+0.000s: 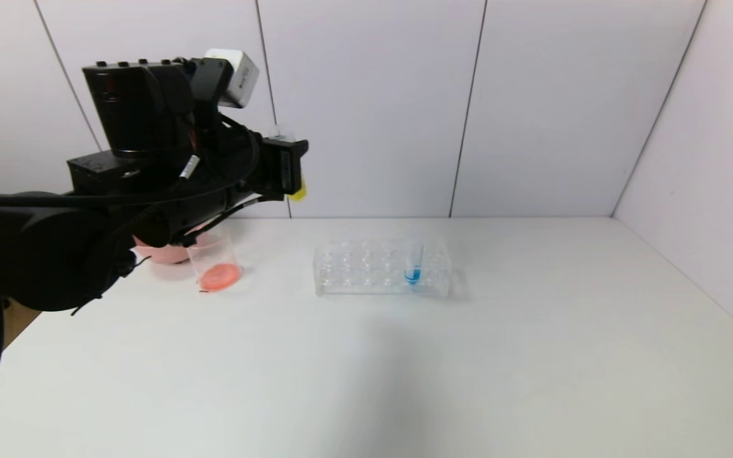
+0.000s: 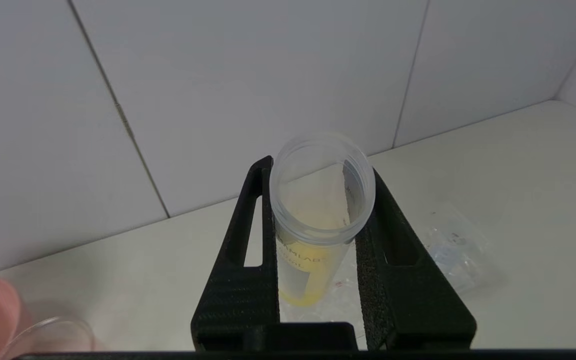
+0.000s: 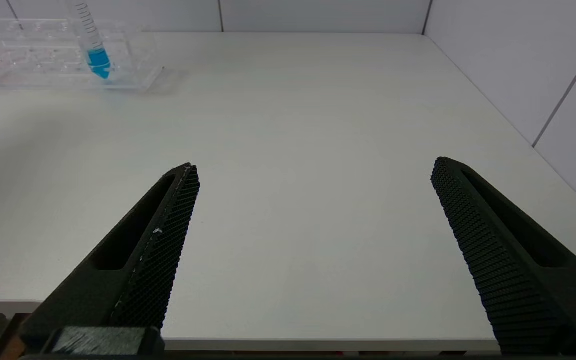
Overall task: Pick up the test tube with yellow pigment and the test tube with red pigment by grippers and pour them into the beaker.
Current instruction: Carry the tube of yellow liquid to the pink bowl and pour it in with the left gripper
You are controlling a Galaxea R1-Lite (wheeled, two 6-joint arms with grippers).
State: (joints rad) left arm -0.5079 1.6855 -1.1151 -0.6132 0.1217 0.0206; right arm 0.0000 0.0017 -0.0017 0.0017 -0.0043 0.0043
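Closest to the head camera looms the black left arm, raised high over the left part of the white desk (image 1: 468, 356), its left tool (image 1: 285, 166) clamped on the test tube with yellow pigment (image 1: 297, 191). From the left wrist, that tube (image 2: 318, 220) sits squeezed between the two fingers (image 2: 248, 280), open mouth toward the lens and yellow liquid pooled at its far tip. Below the arm stands the beaker (image 1: 215, 262), with red-orange liquid lying in its bottom, just in front of a pink bowl (image 1: 166, 251) that the arm partly hides. Near the middle of the desk rests a clear tube rack (image 1: 366, 267), holding a tube with blue liquid (image 1: 413, 266) upright in a slot toward its right end. Low at the desk's near edge, the right tool (image 3: 313, 220) hangs with its fingers spread wide and nothing between them, well apart from the rack (image 3: 43, 55).
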